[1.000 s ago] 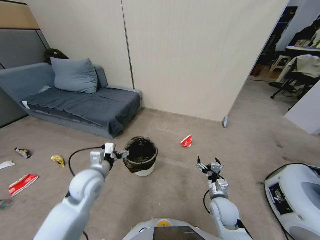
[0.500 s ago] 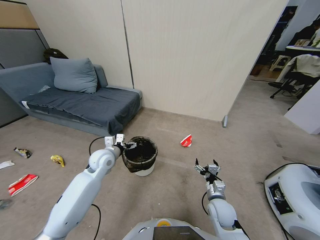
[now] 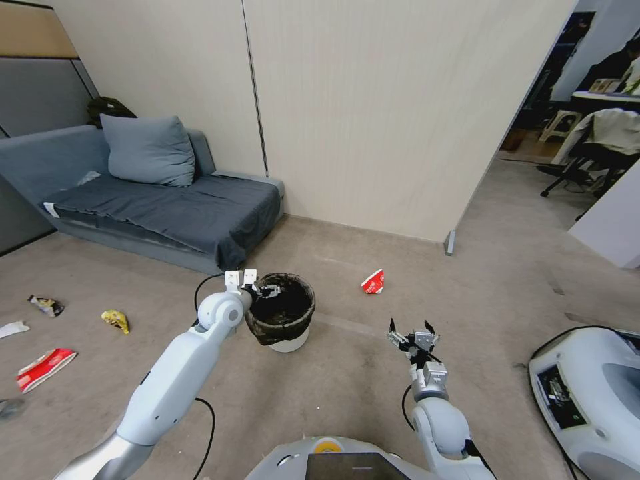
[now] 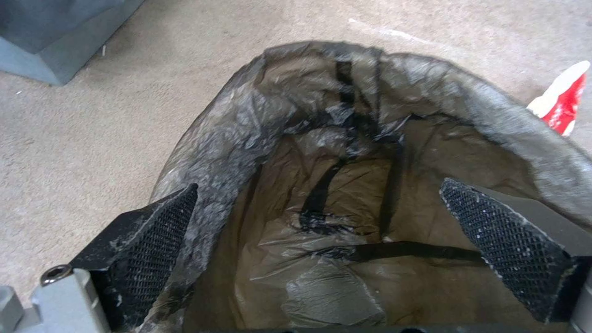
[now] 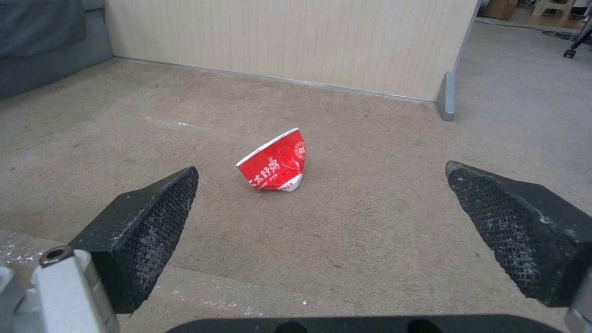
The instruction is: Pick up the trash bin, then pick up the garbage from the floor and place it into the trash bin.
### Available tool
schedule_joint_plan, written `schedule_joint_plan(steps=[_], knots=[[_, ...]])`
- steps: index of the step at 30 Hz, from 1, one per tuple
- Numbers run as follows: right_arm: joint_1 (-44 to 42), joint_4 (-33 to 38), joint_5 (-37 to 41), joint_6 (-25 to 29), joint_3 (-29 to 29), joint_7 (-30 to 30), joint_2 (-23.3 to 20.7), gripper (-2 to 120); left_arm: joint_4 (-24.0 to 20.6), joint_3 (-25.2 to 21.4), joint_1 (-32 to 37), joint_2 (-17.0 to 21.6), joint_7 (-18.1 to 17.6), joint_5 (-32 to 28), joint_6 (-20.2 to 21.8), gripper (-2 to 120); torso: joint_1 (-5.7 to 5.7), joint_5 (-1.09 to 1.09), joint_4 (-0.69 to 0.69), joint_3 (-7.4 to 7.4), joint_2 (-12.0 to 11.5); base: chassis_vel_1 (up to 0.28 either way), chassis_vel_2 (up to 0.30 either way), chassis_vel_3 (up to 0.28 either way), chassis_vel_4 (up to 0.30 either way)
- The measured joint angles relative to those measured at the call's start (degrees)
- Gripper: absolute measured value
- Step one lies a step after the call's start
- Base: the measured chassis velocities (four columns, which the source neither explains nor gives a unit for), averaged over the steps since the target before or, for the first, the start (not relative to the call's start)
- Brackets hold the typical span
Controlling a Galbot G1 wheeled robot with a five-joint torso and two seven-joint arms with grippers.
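on the carpet, mid-room: the trash bin [image 3: 281,313] stood upright, not lifted.
left gripper [image 3: 265,291]: jaws wide apart at the bin's near-left rim, one finger outside, one inside, gripping nothing.
right gripper [image 3: 412,337]: spread, empty, facing a red carton [image 5: 275,162].
left to do: lift the bin; all litter remained on the floor.

My head camera looks down from high across the floor. My left wrist camera peers close into the trash bin [image 4: 345,138]; my right wrist camera faces low along the floor toward the red carton [image 5: 274,163], which appears in all three views.
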Motion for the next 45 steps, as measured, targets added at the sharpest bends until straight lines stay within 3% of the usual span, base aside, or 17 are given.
schedule_joint_plan(steps=[35,45], knots=[[0.3,-1.0,-0.1,0.3,-0.3,-0.1,-0.1,100,7.4,-3.4,1.0,-0.6,1.6,4.4,-0.1,99,0.00,0.00,0.00,0.00,0.0,0.000,0.000,0.000,0.000],[0.4,-1.1,-0.1,0.3,-0.2,-0.1,-0.3,100,7.4,-3.9,1.9,-0.6,0.8,2.1,-0.1,61,0.00,0.00,0.00,0.00,0.0,0.000,0.000,0.000,0.000]])
